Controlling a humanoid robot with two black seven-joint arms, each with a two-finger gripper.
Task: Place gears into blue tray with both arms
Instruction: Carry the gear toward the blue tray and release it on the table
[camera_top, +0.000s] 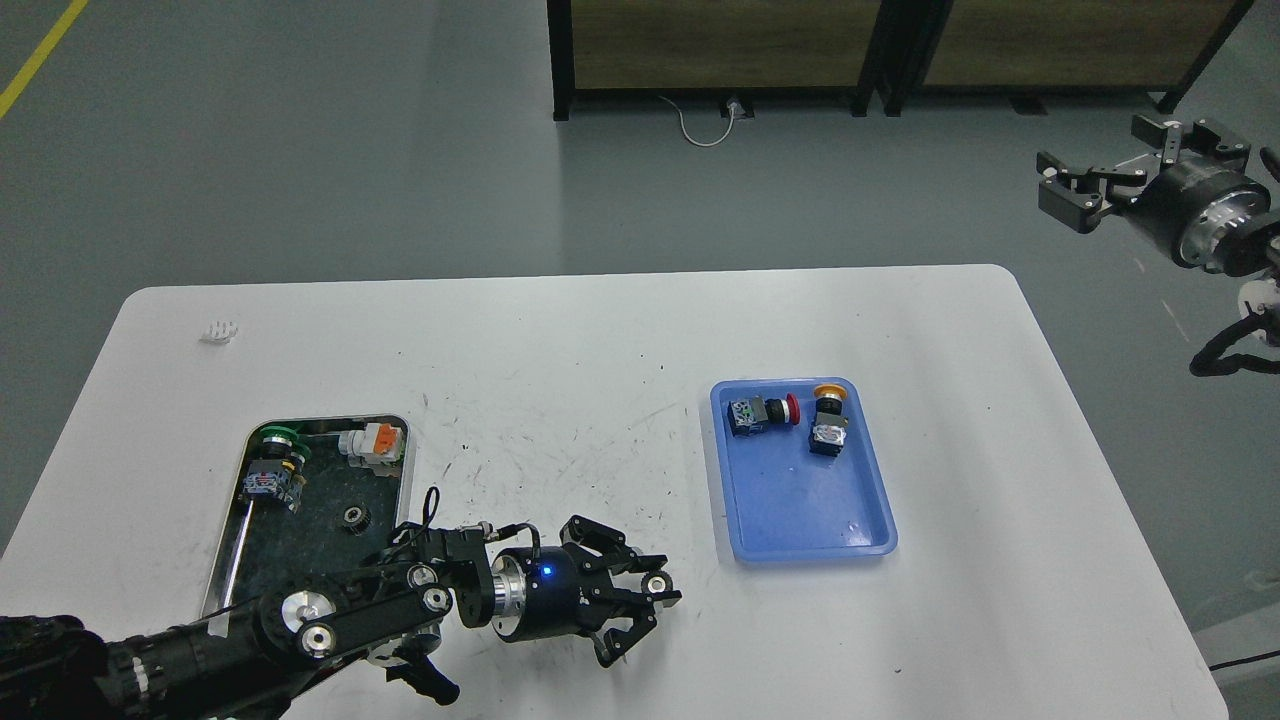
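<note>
The blue tray (880, 500) lies on the right half of the white table. One gear (352, 515), small, black and toothed, rests on the dark bottom of the steel tray (405, 470) at the left. My left gripper (660, 592) hovers low over the table between the two trays. Its fingers are closed on a small round piece with a silvery centre, which looks like a second gear (657, 583). My right gripper (1090, 170) hangs high beyond the table's right edge, open, with nothing in it.
Inside the blue tray lie a red-capped switch (760, 412) and an orange-capped switch (827, 420). The steel tray also holds a green-capped switch (270, 470) and an orange-and-white part (372, 443). A small white scrap (218, 331) lies far left.
</note>
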